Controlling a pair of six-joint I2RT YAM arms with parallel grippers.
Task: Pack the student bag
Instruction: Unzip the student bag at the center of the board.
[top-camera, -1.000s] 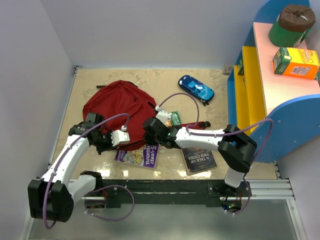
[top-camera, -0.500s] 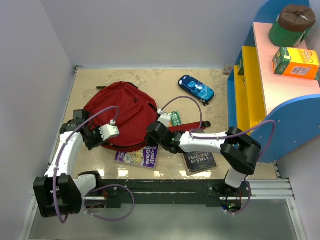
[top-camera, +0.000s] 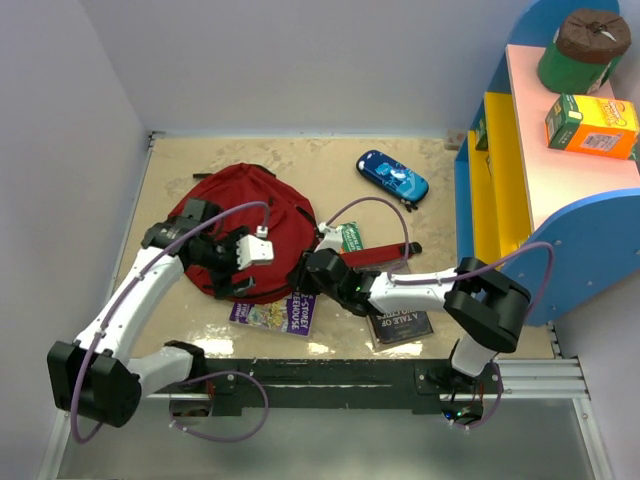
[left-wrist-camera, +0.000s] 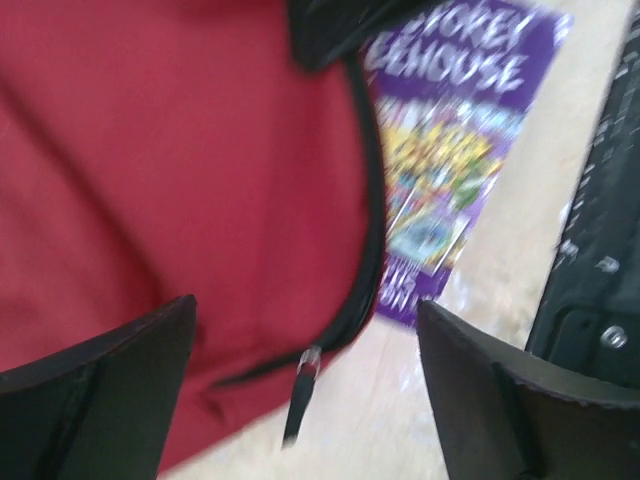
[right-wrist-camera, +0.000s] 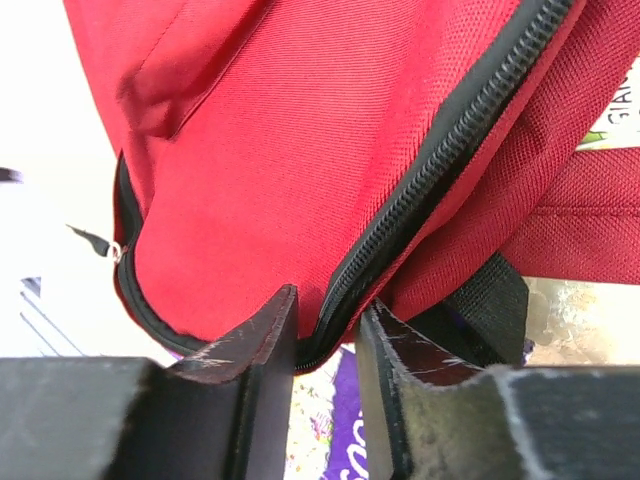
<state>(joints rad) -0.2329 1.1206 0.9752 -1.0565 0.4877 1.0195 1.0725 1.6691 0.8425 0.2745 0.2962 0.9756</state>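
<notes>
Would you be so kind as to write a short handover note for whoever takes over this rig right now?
Left claw: open and empty, over the student bag, near its zipper pull.
Right claw: the bag's zipper runs between its fingers; whether it clamps is unclear.
Things: the bag lies on the table; the purple book is partly under its near edge; the dark book and blue pencil case lie outside it.
Done: nothing seen packed; the zipper looks closed where visible.
Left: probably open the zipper, then load the books and case.
</notes>
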